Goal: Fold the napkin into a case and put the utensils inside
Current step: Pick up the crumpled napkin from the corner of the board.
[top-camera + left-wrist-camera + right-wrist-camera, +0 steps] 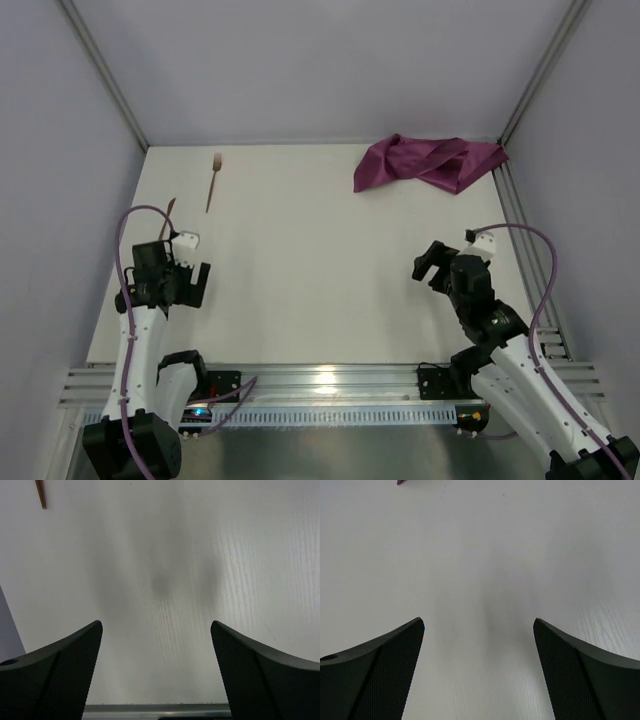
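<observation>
The napkin (430,163) lies crumpled in a plum-purple heap at the far right corner of the white table; one tip of the napkin (400,482) shows at the top edge of the right wrist view. No case is in view. Of the utensils, the wooden fork (213,180) lies at the far left. The slim stick (170,212) lies just beyond my left arm, and its end (41,494) shows in the left wrist view. My left gripper (188,285) (156,625) hangs open over bare table at the near left. My right gripper (430,262) (478,621) hangs open and empty at the near right.
The white table (310,260) is closed in by grey walls with metal corner posts. A metal rail (320,380) (155,710) runs along the near edge by the arm bases. Purple cables loop off both arms.
</observation>
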